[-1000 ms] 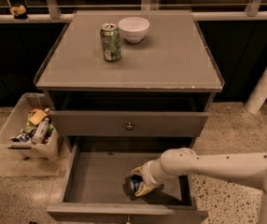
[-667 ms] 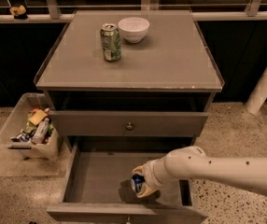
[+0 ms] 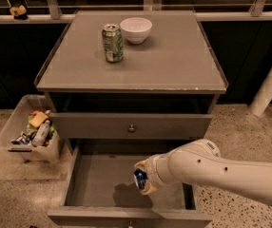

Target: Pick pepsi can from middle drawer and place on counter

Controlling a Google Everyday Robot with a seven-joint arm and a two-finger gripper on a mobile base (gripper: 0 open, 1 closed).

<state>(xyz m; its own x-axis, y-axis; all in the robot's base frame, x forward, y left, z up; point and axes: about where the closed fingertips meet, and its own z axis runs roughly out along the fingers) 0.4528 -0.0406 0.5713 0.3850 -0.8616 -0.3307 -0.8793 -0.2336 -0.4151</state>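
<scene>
The middle drawer (image 3: 93,179) is pulled open below the cabinet, its grey floor bare. My gripper (image 3: 143,176) is over the drawer's right half, shut on the pepsi can (image 3: 140,178), a small dark blue can with white markings. The can is lifted off the drawer floor and its shadow lies below it. My white arm (image 3: 221,171) comes in from the lower right. The counter (image 3: 174,56) is the flat grey cabinet top above.
A green patterned can (image 3: 112,42) and a white bowl (image 3: 136,30) stand on the counter's back left. A closed knobbed drawer front (image 3: 131,126) sits above the open drawer. A clear bin of clutter (image 3: 31,133) stands on the floor at left. A white post (image 3: 271,80) stands at right.
My gripper has risen with the pepsi can, lifting it off the drawer floor. The arm has swung higher.
</scene>
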